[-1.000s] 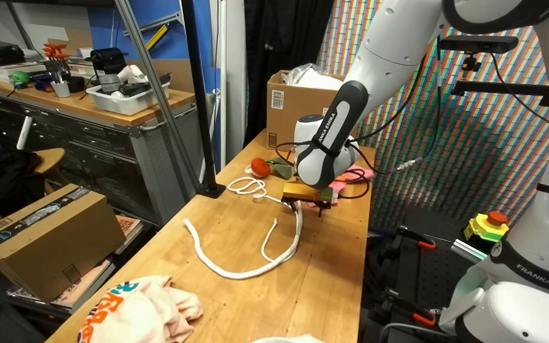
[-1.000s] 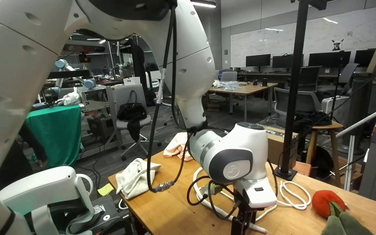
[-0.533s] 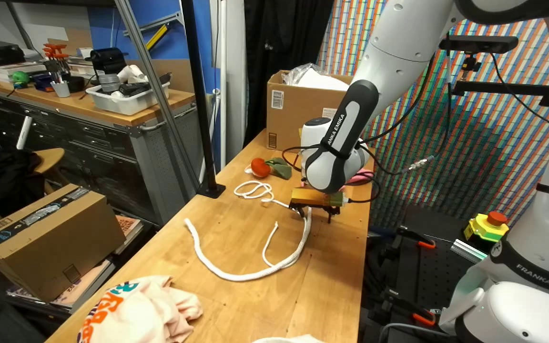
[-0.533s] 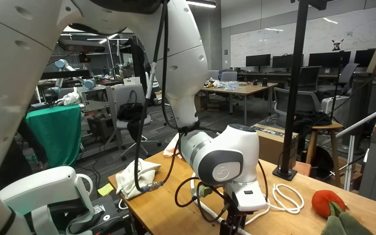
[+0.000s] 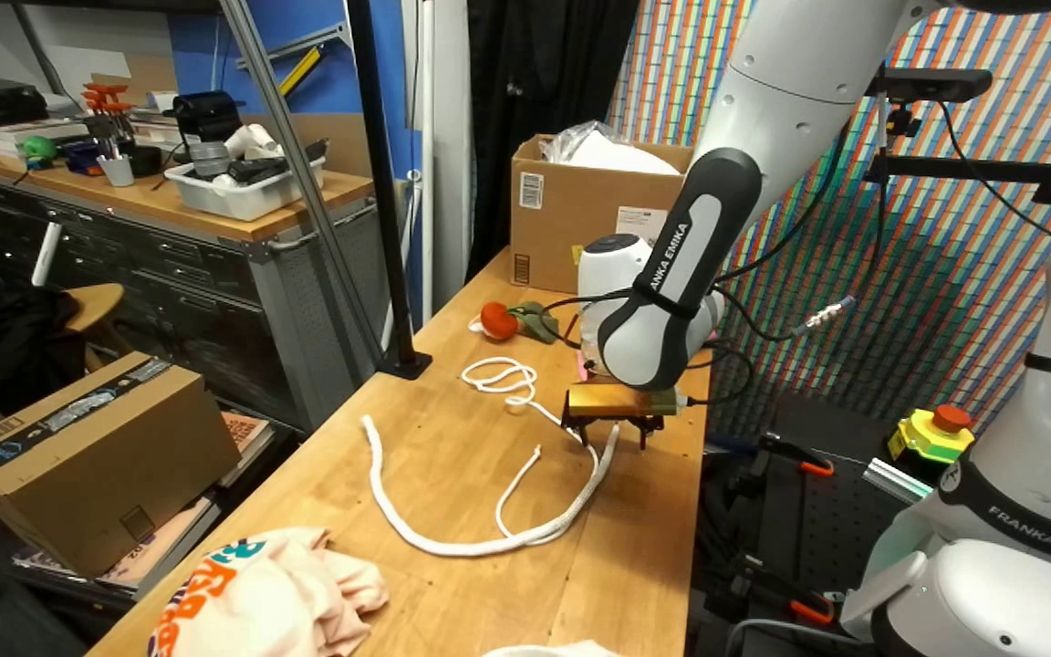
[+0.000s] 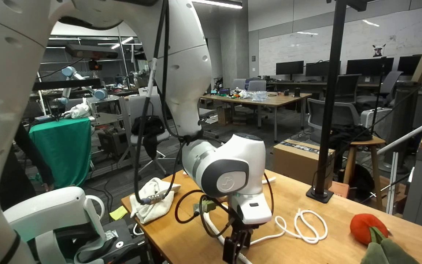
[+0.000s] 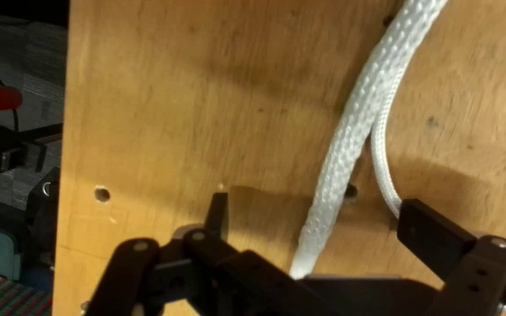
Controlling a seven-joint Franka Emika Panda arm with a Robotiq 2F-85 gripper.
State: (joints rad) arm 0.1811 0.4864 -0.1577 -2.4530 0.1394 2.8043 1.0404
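My gripper (image 7: 313, 205) stands open low over the wooden table (image 7: 156, 109), its fingers wide apart. Between them runs the end of a thick white braided rope (image 7: 349, 136); neither finger grips it, and its tip meets the dark gripper body at the bottom of the wrist view. A thinner white cord (image 7: 380, 158) reaches the right-hand finger (image 7: 428, 237); whether it touches or passes under cannot be told. In an exterior view the rope (image 5: 452, 547) curves across the table from below the gripper (image 5: 612, 438), and the thin cord (image 5: 505, 370) ends in loops behind.
A red plush (image 5: 498, 321) with green leaves lies farther back, before a cardboard box (image 5: 580, 210). A printed peach cloth (image 5: 270, 593) and a white towel (image 6: 154, 201) lie on the table. A black post (image 5: 389, 228) rises from its edge. Cables (image 6: 189, 209) hang around the wrist.
In an exterior view the arm has moved right and down, nearer that camera. The thick rope and thin cord have shifted along the same way, and the gripper has stayed open.
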